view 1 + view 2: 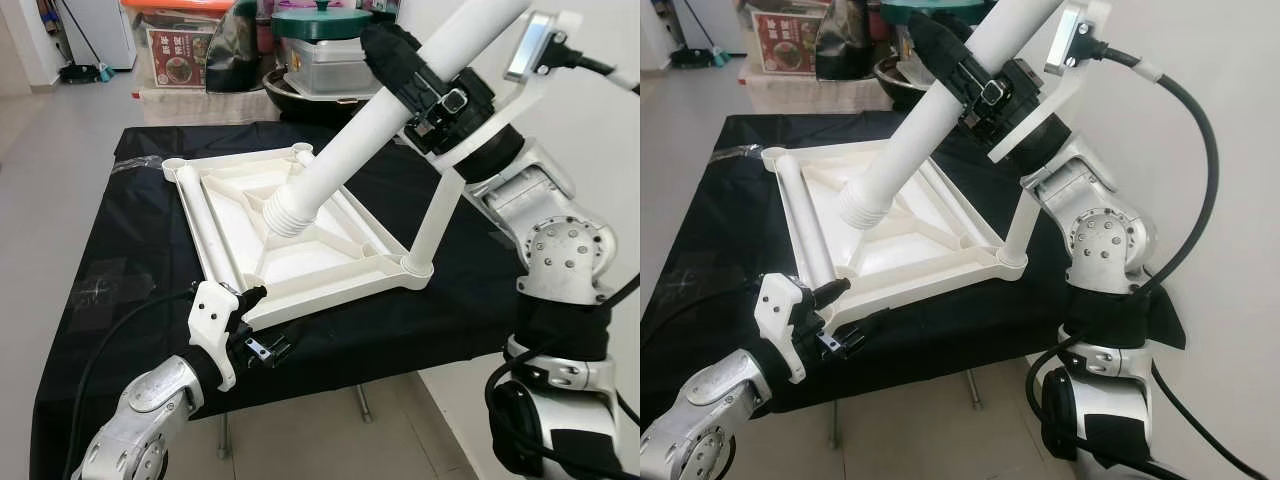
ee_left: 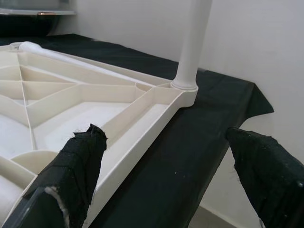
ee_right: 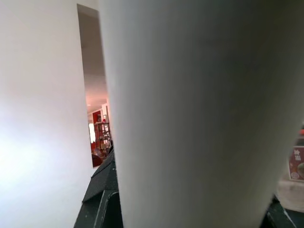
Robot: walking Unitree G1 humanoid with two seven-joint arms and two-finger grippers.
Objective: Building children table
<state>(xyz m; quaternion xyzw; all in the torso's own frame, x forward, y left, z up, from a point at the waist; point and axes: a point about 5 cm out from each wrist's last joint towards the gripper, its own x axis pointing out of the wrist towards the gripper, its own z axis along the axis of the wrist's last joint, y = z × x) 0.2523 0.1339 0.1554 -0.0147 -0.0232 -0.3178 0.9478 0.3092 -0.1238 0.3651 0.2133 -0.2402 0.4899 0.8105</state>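
The white tabletop [image 1: 300,225] lies underside up on the black cloth [image 1: 120,260]. The right gripper [image 1: 425,85], at two o'clock, clasps a loose leg [image 1: 360,145]; its top is cropped, threaded end pointing toward seven o'clock. One leg [image 1: 432,220] stands fitted at the tabletop's four o'clock corner. The left gripper [image 2: 166,180] gapes wide at the tabletop's near edge.

Upturned white tabletop [image 1: 300,255], one upright leg [image 1: 437,215]
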